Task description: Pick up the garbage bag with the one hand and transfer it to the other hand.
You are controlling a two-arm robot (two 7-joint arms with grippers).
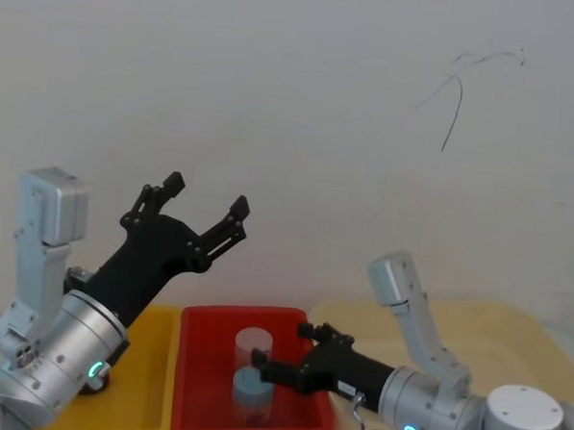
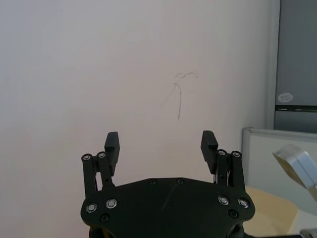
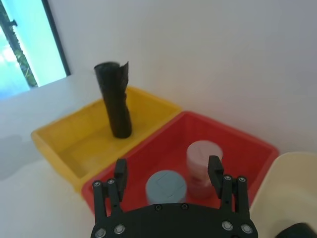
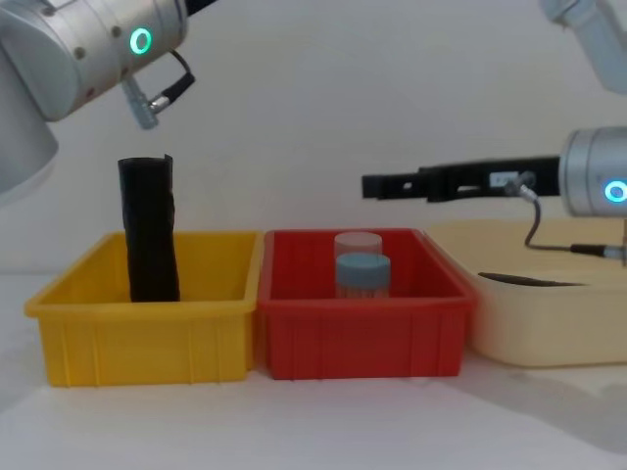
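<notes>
- Bag stands upright in the yellow bin, well below the left pincer. It is one bin over to the left of the right pincer, and nothing touches it.
- Its black plastic is crinkled and its top rises well above the bin's rim. It seems to lean a little, though the right wrist view's angle makes that hard to judge.
- Left pincer is raised high and tilted up toward the bare wall. Its fingers are spread wide with nothing between them.
- Right pincer hangs level above the red bin, reaching in from the right, fingers spread and empty.
- Just below the right pincer, inside the red bin, stands a blue-capped jar with a clear jar right behind it. The two are touching or nearly so.
- Red bin sits just beside the yellow one on the white worktop, their walls touching or nearly so.
- Cream tray lies under the right arm, behind that pincer, against the red bin's right side.
</notes>
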